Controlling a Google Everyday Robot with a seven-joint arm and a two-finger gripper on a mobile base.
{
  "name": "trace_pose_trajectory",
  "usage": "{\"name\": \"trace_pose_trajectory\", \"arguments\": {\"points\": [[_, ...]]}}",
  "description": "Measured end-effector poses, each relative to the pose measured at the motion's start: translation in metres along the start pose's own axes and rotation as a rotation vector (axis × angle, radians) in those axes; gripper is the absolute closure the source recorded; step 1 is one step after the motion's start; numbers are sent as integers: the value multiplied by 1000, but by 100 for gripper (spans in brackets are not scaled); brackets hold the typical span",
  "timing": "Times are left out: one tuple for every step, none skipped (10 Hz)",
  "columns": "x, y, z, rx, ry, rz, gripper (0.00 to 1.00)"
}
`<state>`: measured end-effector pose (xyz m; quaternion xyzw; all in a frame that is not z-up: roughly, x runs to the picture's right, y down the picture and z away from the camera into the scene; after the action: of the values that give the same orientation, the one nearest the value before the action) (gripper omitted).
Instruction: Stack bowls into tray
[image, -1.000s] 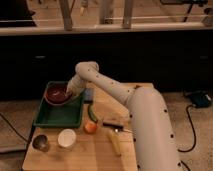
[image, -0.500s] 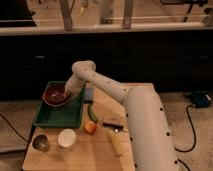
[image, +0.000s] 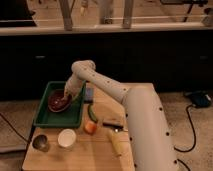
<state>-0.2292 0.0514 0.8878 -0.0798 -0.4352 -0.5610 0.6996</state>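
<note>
Hiding behind arm, gripper (image: 66, 96) over bowl (image: 58, 102) in tray (image: 46, 120).

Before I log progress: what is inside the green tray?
A dark red bowl sits in the tray, the gripper at its rim. Anything beneath the bowl is hidden.
</note>
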Motion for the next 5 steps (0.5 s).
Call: {"name": "trace_pose_trajectory", "arguments": {"points": [[0,-1,1,2,-5,-3,20],[-1,-1,2,3,-9,-4,20],[-1,0,2,12,-13,-4,20],[-1,0,1,14,-10,-4,20],[0,-1,-1,16,-3,-6,20]]}}
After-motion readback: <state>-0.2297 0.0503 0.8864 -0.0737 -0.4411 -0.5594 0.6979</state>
